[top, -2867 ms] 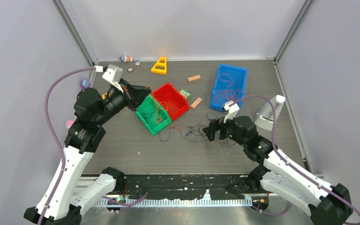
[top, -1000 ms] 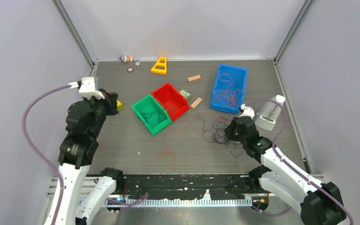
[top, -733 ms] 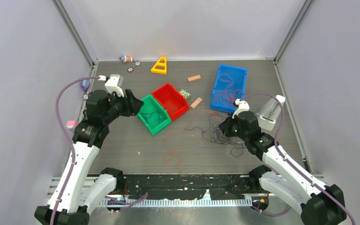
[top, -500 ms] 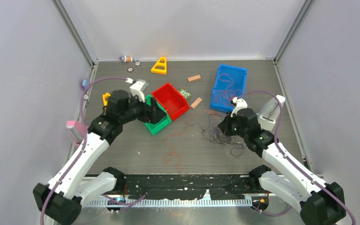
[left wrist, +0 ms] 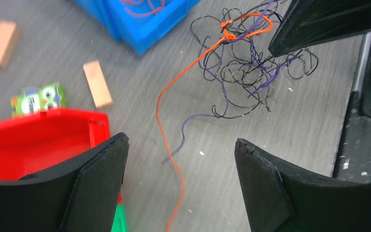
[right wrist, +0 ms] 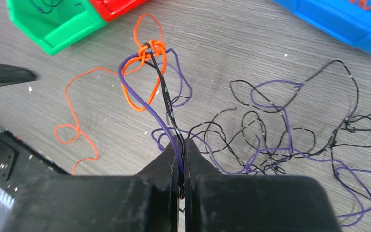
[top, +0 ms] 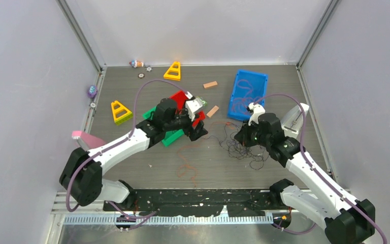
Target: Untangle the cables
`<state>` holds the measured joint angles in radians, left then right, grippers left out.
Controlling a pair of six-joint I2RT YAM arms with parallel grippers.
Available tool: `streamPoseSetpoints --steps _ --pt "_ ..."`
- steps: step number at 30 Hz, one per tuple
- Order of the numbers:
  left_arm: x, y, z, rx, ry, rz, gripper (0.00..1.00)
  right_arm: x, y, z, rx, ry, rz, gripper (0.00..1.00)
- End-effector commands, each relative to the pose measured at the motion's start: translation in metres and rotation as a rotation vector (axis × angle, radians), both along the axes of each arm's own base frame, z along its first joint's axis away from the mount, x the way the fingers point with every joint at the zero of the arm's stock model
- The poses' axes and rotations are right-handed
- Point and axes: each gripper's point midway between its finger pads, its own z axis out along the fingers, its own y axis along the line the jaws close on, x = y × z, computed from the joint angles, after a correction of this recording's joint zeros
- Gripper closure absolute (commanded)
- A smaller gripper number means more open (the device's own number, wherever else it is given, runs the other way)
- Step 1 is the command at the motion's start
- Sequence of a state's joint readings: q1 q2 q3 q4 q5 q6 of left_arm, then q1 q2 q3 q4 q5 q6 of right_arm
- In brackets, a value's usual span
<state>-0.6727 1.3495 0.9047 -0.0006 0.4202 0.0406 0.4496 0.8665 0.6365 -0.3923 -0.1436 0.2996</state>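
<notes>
Lying just on the near side of the blue bin (top: 252, 72), the cables (top: 239, 146) form a loose heap of dark purple-black loops on the table (top: 132, 89), with one orange-red wire (left wrist: 166, 104) running out of it. More orange-red loops sit inside the blue bin itself. The free wire's long axis runs from a small knot (right wrist: 147, 50) at the heap's edge, away from the blue bin toward the near left, ending in slack curls on bare tabletop.

The right gripper (right wrist: 181, 145) is pressed together on a purple and a black strand that lead straight to the knot, so it anchors that end. The left gripper (left wrist: 181, 150) hangs above the orange wire's middle stretch, farther from the blue bin than the knot, jaws spread wide. In its wrist view the wire passes between the two fingers, square to the line they close along, so I judge a plain descent would suit and this arm is the nearer one.

The grey tabletop is flat and matte, and so thin a wire will hug it. Room is ample on the side away from the blue bin, though the red bin (left wrist: 48, 118) sits close beside one finger.
</notes>
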Motion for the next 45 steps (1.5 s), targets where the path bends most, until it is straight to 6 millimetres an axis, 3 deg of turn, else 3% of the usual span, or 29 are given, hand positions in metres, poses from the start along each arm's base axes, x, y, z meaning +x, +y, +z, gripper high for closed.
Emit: streamPoseSetpoints --steps 1,5,12,14,16,17,19,23,27,34,36,37,39,43,45 --pt "0.015 -0.035 0.033 -0.107 -0.375 -0.199 0.21 -0.006 0.018 0.033 0.054 -0.042 0.128 0.95" --pt "0.002 -0.056 0.024 -0.118 -0.422 -0.387 0.28 -0.017 0.024 0.046 0.061 -0.031 0.204 0.95" --pt "0.011 -0.075 0.02 -0.112 -0.465 -0.436 0.42 -0.019 0.028 0.057 0.066 -0.036 0.24 0.95" --pt "0.011 -0.078 0.021 -0.104 -0.49 -0.443 0.6 -0.02 0.028 0.056 0.068 -0.033 0.246 0.95" --pt "0.011 -0.081 0.023 -0.096 -0.517 -0.445 0.91 -0.02 0.028 0.056 0.064 -0.033 0.244 0.95" --pt "0.011 -0.081 0.025 -0.095 -0.522 -0.44 1.0 -0.019 0.027 0.055 0.059 -0.033 0.238 0.95" --pt "0.011 -0.079 0.029 -0.105 -0.505 -0.416 1.0 -0.016 0.022 0.052 0.04 -0.029 0.209 0.95" --pt "0.024 -0.058 0.042 -0.166 -0.458 -0.195 1.0 0.003 -0.01 0.032 -0.069 -0.007 -0.016 0.95" --pt "0.038 -0.011 0.056 -0.335 -0.282 0.018 1.0 0.013 -0.054 0.009 -0.19 0.026 -0.269 0.95" --pt "0.031 0.038 0.045 -0.348 -0.191 0.137 1.0 0.013 -0.087 -0.008 -0.206 0.04 -0.496 0.93" --pt "0.029 0.044 0.045 -0.345 -0.17 0.145 1.0 0.014 -0.08 -0.01 -0.182 0.039 -0.455 0.74" --pt "0.025 0.044 0.044 -0.335 -0.16 0.13 1.0 0.011 -0.064 -0.009 -0.149 0.046 -0.353 0.63" --pt "0.015 0.037 0.046 -0.328 -0.141 0.053 1.0 0.011 -0.034 0.001 -0.051 0.018 -0.201 0.52" --pt "-0.001 0.021 0.053 -0.357 -0.106 -0.077 1.0 0.0 0.009 0.021 0.105 -0.039 0.046 0.44" --pt "-0.005 0.016 0.054 -0.354 -0.093 -0.107 1.0 -0.002 0.019 0.026 0.136 -0.054 0.102 0.42"
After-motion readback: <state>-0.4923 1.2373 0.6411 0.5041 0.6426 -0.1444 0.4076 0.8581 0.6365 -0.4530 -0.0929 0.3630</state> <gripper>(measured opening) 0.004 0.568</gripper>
